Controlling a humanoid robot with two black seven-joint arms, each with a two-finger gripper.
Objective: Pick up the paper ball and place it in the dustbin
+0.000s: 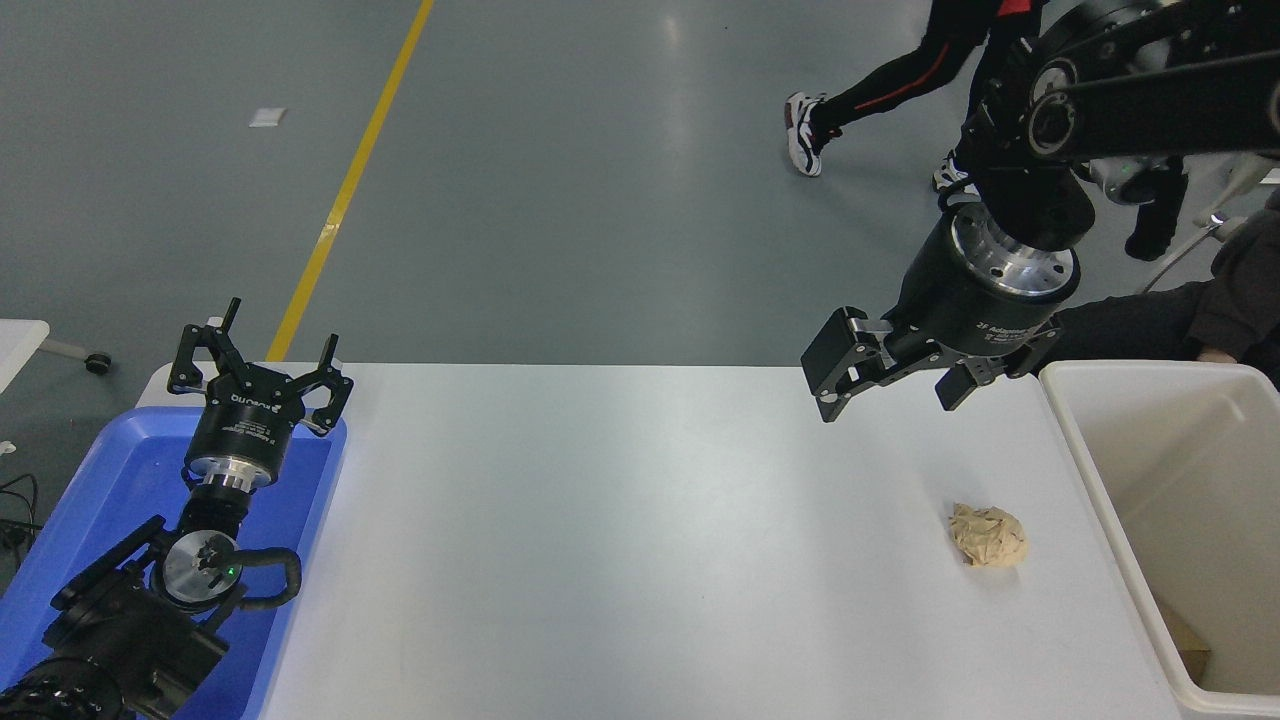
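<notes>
The paper ball (988,536), a wrinkly tan wad, lies on the white table (620,520) at the right, close to the dustbin (1100,500). The dustbin is a cream-white deep bin standing at the table's right edge. My right gripper (900,385) hangs open and empty above the table's far edge, up and to the left of the ball, with its fingers spread. My left gripper (260,355) is open and parked at the lower left above the blue tray.
A shallow blue tray (110,480) sits at the table's left end under my left arm. A flat brown scrap (1185,640) lies inside the dustbin. A person's legs (880,85) walk past beyond the table; another person (1230,300) sits at the far right.
</notes>
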